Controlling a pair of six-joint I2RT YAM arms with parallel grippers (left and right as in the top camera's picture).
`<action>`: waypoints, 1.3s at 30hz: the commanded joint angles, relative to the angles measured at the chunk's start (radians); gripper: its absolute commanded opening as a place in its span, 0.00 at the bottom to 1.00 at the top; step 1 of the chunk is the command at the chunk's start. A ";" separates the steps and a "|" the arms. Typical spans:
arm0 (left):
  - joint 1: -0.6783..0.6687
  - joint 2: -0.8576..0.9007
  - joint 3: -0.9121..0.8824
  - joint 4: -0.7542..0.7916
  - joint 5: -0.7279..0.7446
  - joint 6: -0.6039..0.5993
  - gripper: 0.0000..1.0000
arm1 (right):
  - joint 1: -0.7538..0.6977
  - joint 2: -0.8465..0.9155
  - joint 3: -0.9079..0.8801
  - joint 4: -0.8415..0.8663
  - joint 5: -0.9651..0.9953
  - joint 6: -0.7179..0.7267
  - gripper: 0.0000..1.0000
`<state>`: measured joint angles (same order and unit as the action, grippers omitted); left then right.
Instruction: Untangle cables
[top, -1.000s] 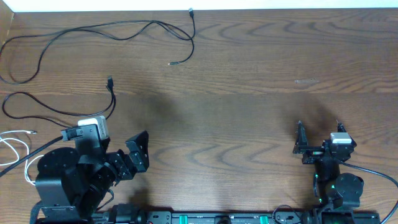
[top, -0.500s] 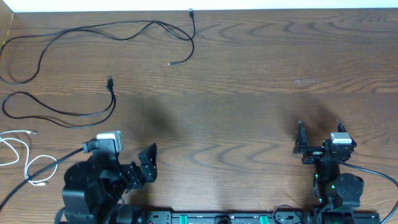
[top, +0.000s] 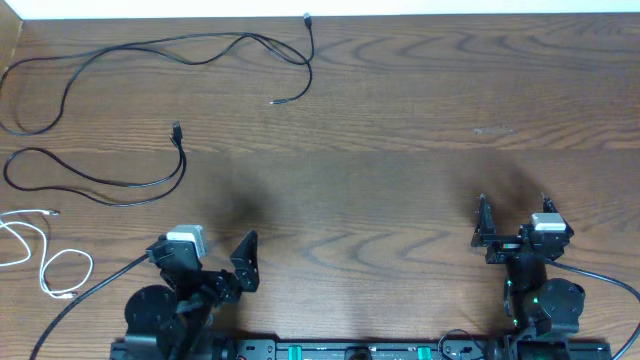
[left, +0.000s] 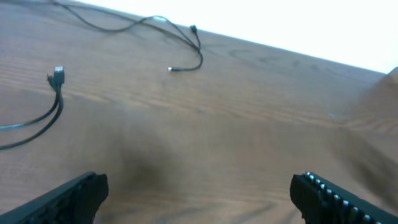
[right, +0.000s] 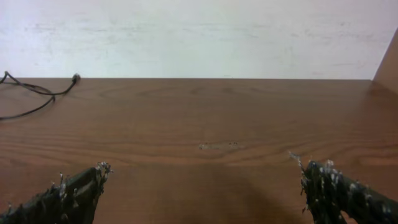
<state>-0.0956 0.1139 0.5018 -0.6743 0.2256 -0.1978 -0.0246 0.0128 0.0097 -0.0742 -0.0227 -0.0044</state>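
The three cables lie apart at the table's left. The longer black cable (top: 150, 45) runs along the far left; it also shows in the left wrist view (left: 143, 22) and its end in the right wrist view (right: 37, 93). The shorter black cable (top: 110, 185) loops below it, its plug in the left wrist view (left: 58, 73). The white cable (top: 40, 255) curls at the left edge. My left gripper (top: 215, 265) (left: 199, 186) is open and empty near the front edge. My right gripper (top: 512, 215) (right: 202, 180) is open and empty at the front right.
A thick black arm wire (top: 70, 310) runs off the left gripper's wrist camera toward the front left corner. Another arm wire (top: 600, 275) leaves the right gripper's wrist camera. A pale wall (right: 199, 37) borders the table's far edge.
My left arm has pulled back toward the front edge and a little to the right, away from the white cable. The right arm and the cables have not moved.
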 joint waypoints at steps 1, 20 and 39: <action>-0.005 -0.051 -0.074 0.072 -0.014 0.026 0.99 | 0.005 -0.007 -0.004 -0.001 0.008 0.007 0.99; -0.005 -0.113 -0.334 0.416 -0.013 0.026 0.99 | 0.005 -0.007 -0.004 -0.002 0.008 0.007 0.99; -0.005 -0.113 -0.498 0.723 -0.064 0.026 0.99 | 0.005 -0.007 -0.004 -0.001 0.008 0.007 0.99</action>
<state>-0.0956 0.0101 0.0181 0.0307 0.1902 -0.1825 -0.0246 0.0128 0.0097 -0.0742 -0.0227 -0.0044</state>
